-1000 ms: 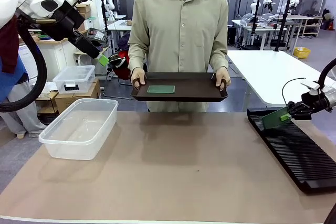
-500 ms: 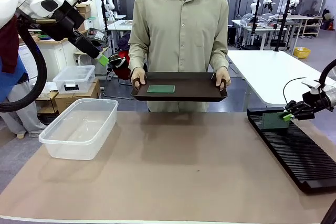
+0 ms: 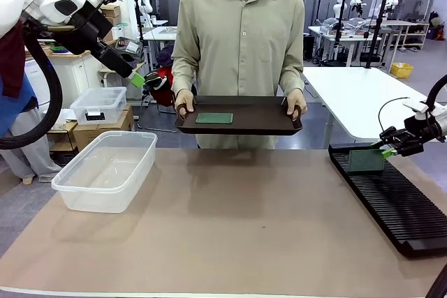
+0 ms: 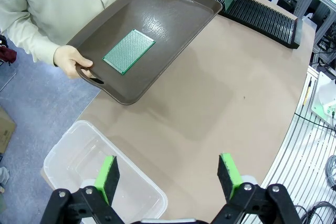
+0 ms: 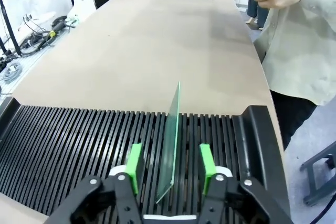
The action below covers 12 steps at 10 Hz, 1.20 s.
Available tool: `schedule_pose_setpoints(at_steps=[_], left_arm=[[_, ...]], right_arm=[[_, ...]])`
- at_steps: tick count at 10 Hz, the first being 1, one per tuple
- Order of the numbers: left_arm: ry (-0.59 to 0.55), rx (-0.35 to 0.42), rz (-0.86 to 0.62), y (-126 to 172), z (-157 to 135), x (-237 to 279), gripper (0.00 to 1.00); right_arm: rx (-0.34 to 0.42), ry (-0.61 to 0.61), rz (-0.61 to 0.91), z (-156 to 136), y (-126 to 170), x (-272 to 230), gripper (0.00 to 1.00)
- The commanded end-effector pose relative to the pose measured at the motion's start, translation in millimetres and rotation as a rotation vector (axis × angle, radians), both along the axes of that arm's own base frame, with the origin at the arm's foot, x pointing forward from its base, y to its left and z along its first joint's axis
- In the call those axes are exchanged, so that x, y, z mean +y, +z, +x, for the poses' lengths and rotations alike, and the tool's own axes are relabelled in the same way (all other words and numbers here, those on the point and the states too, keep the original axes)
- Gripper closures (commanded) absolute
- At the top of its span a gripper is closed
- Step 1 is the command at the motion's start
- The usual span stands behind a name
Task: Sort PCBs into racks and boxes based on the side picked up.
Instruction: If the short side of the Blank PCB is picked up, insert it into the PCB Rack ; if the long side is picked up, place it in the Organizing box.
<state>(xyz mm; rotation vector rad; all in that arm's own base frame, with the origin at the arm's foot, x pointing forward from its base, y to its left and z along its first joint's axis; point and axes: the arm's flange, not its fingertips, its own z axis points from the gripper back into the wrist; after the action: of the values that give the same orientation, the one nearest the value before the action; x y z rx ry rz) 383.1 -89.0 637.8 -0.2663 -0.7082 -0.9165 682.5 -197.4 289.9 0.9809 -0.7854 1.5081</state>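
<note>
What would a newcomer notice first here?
A person at the table's far side holds a dark brown tray with one green PCB flat on it. At the right, a second PCB stands on edge in the black slotted rack, the open right gripper straddling it without touching.

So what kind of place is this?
Probably a robot lab or workshop: a white robot arm reaches in, a green circuit board stands in a black slotted rack, and white worktables sit behind.

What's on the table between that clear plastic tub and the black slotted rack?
Nothing. In the front view, the brown tabletop between the clear tub and the black rack is bare.
</note>
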Motion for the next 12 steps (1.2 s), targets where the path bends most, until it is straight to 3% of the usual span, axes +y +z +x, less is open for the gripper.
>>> schedule_pose_setpoints(at_steps=[1, 2, 6, 10, 11, 12], left_arm=[[-0.005, 0.008, -0.005, -2, 0, 1, 0.0], [-0.005, 0.008, -0.005, -2, 0, 1, 0.0], [-0.005, 0.008, -0.005, -2, 0, 1, 0.0], [-0.005, 0.008, -0.005, -2, 0, 1, 0.0], [-0.005, 0.008, -0.005, -2, 0, 1, 0.0], [-0.005, 0.008, -0.005, -2, 0, 1, 0.0]], right_arm=[[-0.053, 0.009, -0.018, 0, 18, -6, 0.16], [-0.085, 0.006, -0.025, -1, 28, -8, 0.0], [-0.15, -0.022, -0.052, -16, 61, -8, 0.0], [-0.151, -0.066, -0.068, -29, 76, -3, 0.0], [-0.143, -0.037, -0.065, -8, 76, -11, 0.0], [-0.143, -0.037, -0.065, -8, 76, -11, 0.0]])
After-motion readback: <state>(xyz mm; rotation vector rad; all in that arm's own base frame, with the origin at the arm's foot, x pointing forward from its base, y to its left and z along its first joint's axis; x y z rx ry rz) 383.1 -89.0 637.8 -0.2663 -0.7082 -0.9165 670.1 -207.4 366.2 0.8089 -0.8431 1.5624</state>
